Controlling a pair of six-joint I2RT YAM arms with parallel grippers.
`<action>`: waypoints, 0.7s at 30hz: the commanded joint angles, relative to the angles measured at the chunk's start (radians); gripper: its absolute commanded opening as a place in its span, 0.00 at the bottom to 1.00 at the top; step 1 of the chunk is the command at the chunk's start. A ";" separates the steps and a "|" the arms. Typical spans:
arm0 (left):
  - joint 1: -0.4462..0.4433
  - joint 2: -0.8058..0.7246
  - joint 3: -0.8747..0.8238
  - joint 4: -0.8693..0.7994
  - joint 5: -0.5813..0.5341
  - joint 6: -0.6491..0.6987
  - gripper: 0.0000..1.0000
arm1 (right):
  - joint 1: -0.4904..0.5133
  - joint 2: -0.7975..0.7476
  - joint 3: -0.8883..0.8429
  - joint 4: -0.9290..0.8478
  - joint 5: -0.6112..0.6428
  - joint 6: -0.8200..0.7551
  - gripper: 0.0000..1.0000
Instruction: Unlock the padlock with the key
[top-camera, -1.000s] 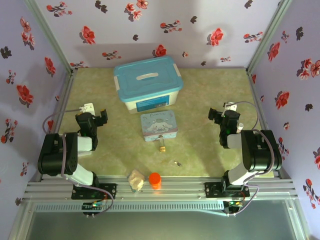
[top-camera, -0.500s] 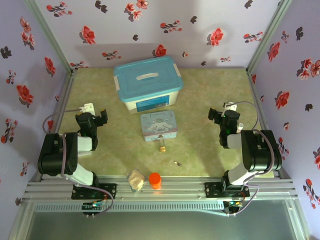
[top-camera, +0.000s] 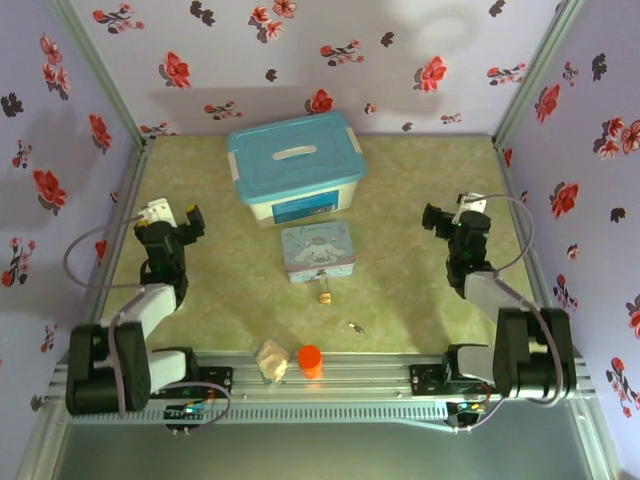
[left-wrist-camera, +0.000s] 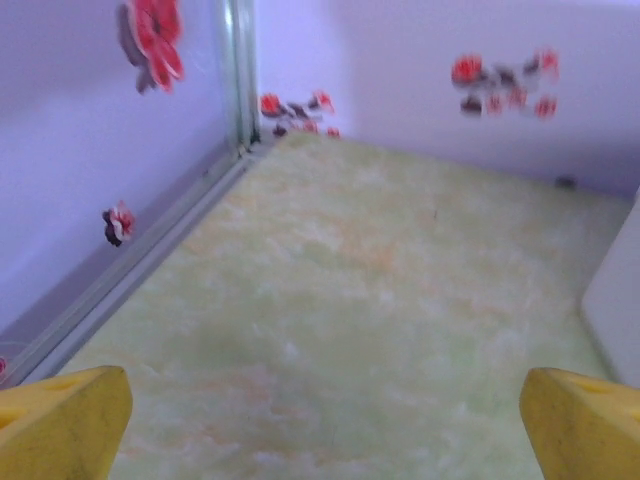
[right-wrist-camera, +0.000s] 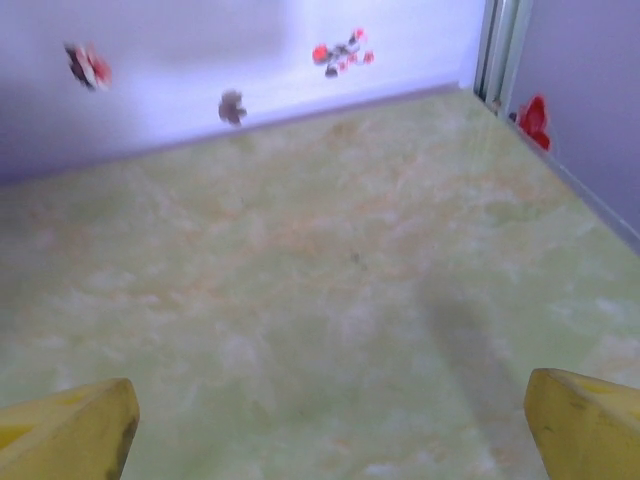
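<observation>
Both grippers stand wide, nothing between their yellow pads: the left gripper (top-camera: 186, 218) near the left wall, the right gripper (top-camera: 441, 221) towards the right wall, each looking over bare table (left-wrist-camera: 340, 280) in its own wrist view.

At the middle of the table lies the padlock (top-camera: 324, 296), a tiny brass block just in front of the pale-blue cartoon tin (top-camera: 317, 251). The key (top-camera: 355, 325) rests a little nearer and to the right, apart from the lock. Behind the tin sits a blue-lidded storage box (top-camera: 295, 165); at the near edge stand an orange cylinder (top-camera: 310, 360) and a pale crumpled lump (top-camera: 271, 360).

Nothing is grasped, so the job looks barely begun. The risks, as I judge them: the key is thin and flat on the surface, so fingers coming down off-centre could skid it away or pinch air. The lock is light enough to slide or tip when pushed, and its place against the tin leaves little room on that side.

Each arm is folded low, forearm reaching away from its base, wrist pointing toward the back wall.
</observation>
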 joint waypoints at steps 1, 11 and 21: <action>-0.002 -0.140 0.021 -0.171 -0.037 -0.288 1.00 | -0.003 -0.098 0.036 -0.238 0.028 0.177 0.99; -0.119 -0.400 0.041 -0.593 0.309 -0.512 1.00 | 0.068 -0.234 0.087 -0.643 -0.378 0.336 0.99; -0.583 -0.407 0.145 -0.862 0.346 -0.451 1.00 | 0.632 -0.210 0.108 -0.955 -0.169 0.323 0.98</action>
